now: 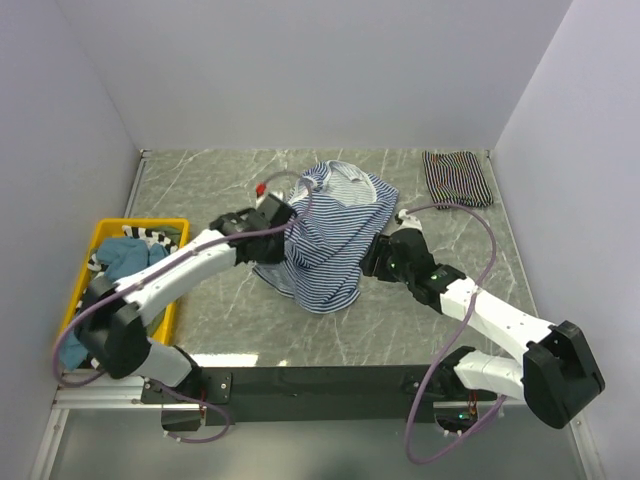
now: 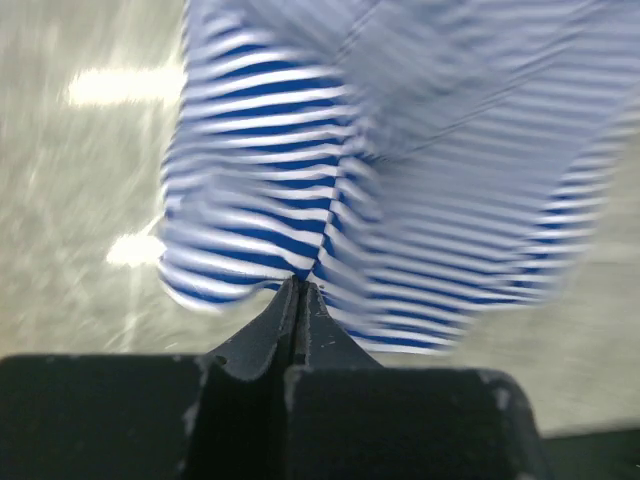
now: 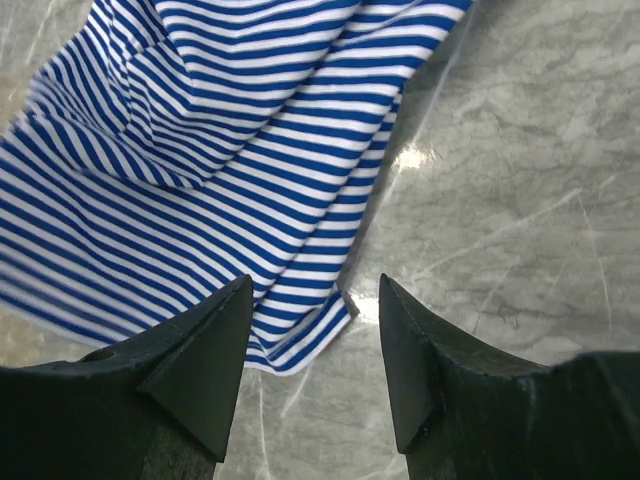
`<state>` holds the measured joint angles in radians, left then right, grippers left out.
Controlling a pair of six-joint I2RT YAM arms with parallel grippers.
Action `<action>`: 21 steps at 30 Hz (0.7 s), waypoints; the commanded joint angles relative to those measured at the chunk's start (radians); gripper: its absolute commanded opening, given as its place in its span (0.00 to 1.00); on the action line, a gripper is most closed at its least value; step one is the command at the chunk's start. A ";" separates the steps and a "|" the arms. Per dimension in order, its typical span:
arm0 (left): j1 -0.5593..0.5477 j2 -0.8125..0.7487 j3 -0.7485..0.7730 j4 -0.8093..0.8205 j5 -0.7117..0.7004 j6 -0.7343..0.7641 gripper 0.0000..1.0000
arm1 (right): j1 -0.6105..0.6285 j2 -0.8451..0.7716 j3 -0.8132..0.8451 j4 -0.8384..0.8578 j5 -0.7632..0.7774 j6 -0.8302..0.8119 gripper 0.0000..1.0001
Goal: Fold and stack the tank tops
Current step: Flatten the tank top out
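An unfolded blue-and-white striped fabric tank top (image 1: 330,240) sprawls on the grey marble table (image 1: 220,300), left gripper (image 2: 300,290) clenched on its edge, right gripper (image 3: 315,285) spread wide beside its hem; beyond it one dark striped top (image 1: 457,178) lies folded, and a yellow plastic bin (image 1: 140,226) to its left holds more.

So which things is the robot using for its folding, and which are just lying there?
For the job: blue-and-white tank top, pinched by the left gripper; right gripper, open at its hem.
Just lying about: the yellow bin itself; teal cloth and black-and-white striped cloth in it; folded striped top in the far right corner.
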<state>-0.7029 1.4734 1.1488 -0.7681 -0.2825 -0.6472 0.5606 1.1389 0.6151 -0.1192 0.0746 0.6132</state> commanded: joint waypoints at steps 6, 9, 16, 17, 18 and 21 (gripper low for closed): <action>-0.004 -0.139 0.239 0.002 0.135 -0.037 0.01 | 0.005 -0.082 -0.116 0.065 -0.025 0.063 0.61; -0.003 -0.148 0.273 0.030 0.144 -0.068 0.01 | 0.008 -0.084 -0.169 0.118 -0.081 0.091 0.61; 0.019 -0.168 0.337 0.128 0.149 -0.163 0.01 | 0.080 -0.045 -0.271 0.260 -0.098 0.166 0.59; 0.019 -0.159 0.366 0.141 0.148 -0.166 0.01 | 0.093 -0.066 -0.282 0.280 -0.076 0.187 0.59; 0.020 -0.154 0.382 0.145 0.151 -0.175 0.01 | 0.114 -0.079 -0.293 0.291 -0.049 0.198 0.58; 0.019 -0.130 0.439 0.165 0.158 -0.181 0.01 | 0.179 -0.134 -0.333 0.322 0.029 0.236 0.58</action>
<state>-0.6846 1.3407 1.4982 -0.6960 -0.1493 -0.7921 0.6922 1.0622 0.3031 0.0986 0.0097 0.7891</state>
